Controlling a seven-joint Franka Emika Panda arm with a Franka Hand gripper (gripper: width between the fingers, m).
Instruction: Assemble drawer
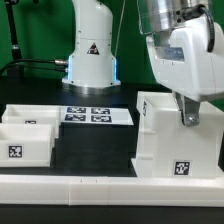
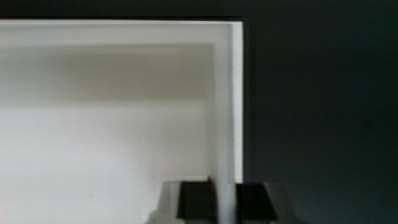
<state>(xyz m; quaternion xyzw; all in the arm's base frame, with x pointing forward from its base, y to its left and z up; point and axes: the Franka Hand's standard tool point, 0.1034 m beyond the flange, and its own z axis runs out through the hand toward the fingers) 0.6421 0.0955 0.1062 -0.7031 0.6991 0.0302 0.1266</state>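
Observation:
The large white open housing (image 1: pixel 178 135) stands at the exterior view's right, with a square tag on its front. My gripper (image 1: pixel 188 120) comes down from above onto its upper wall. In the wrist view the housing's thin wall (image 2: pixel 228 100) runs straight between my two black fingers (image 2: pixel 192 205), and the gripper (image 2: pixel 226 200) is closed on it from both sides. Two shallow white trays lie at the exterior view's left, one in front (image 1: pixel 25 145) and one behind it (image 1: pixel 30 115). Their knobs do not show.
The marker board (image 1: pixel 95 116) lies flat behind the middle, in front of the robot base (image 1: pixel 92 55). A long low white rail (image 1: pixel 100 188) runs along the front edge. The table is black.

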